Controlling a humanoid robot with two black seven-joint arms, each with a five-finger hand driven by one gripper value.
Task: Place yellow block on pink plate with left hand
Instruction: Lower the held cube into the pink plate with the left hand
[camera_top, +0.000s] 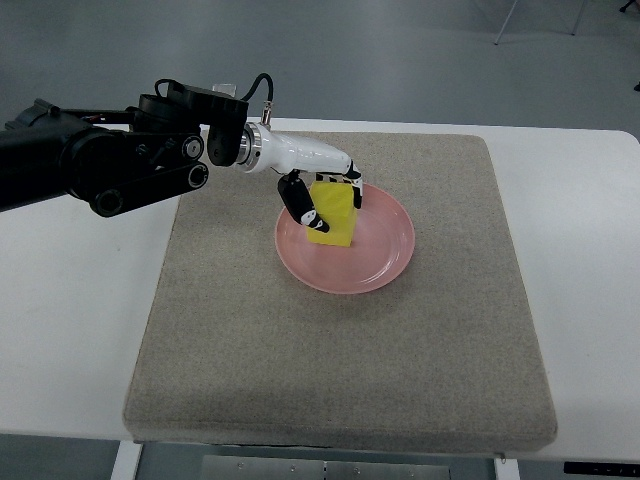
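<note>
The yellow block (334, 214) stands in the left part of the pink plate (380, 255), which lies on the grey mat. My left hand (328, 196) reaches in from the left, white with black fingers. Its thumb (300, 203) presses the block's left side and the other fingers curl over its top right edge. The hand is shut on the block. The block's lower edge seems to touch the plate's surface, though I cannot tell for certain. My right hand is out of the picture.
A grey felt mat (340, 380) covers the middle of the white table (70, 320). My black left arm (100, 160) lies over the mat's far left corner. Chair legs (530, 20) show on the floor at the top right.
</note>
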